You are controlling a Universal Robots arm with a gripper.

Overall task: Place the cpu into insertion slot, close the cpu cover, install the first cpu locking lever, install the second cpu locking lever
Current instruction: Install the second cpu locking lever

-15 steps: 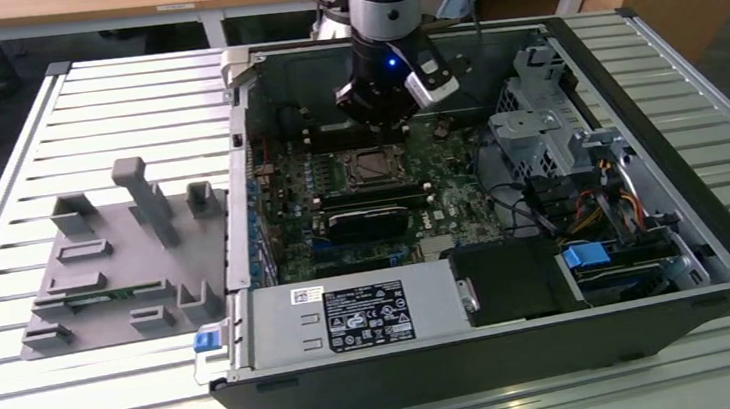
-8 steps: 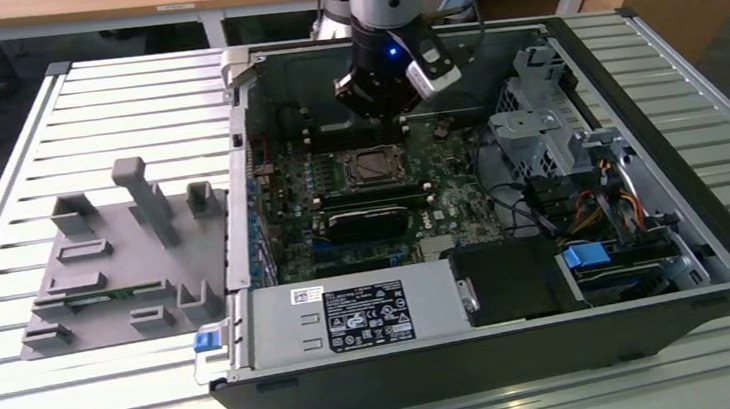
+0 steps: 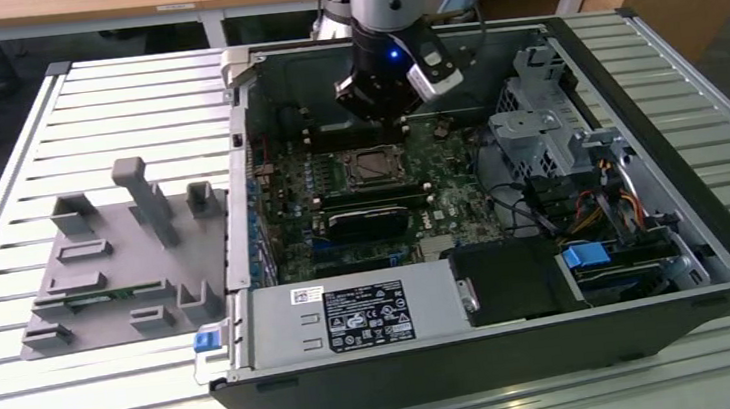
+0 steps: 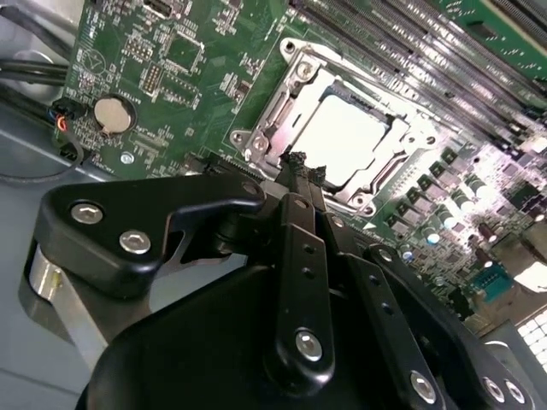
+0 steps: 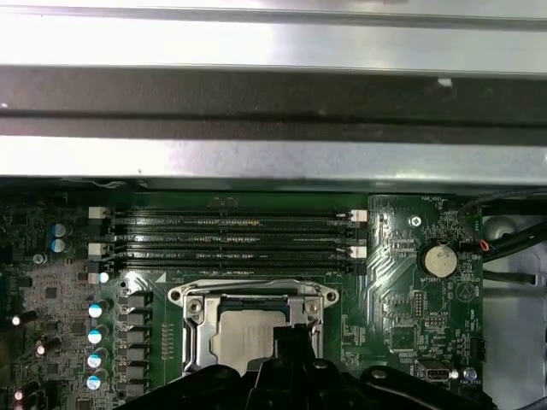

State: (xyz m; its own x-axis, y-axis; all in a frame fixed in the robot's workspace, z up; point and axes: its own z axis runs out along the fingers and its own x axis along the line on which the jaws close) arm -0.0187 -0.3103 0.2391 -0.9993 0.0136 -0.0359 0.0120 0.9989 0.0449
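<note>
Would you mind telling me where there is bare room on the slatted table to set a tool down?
The slatted table is free behind the grey fixture and along its near edge. Inside the computer case it is crowded around the claw.

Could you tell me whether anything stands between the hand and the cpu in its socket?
Nothing visible does. In the second wrist view the hand hangs just over the near edge of the cpu cover, which lies closed around the cpu seated in the insertion slot.
</note>
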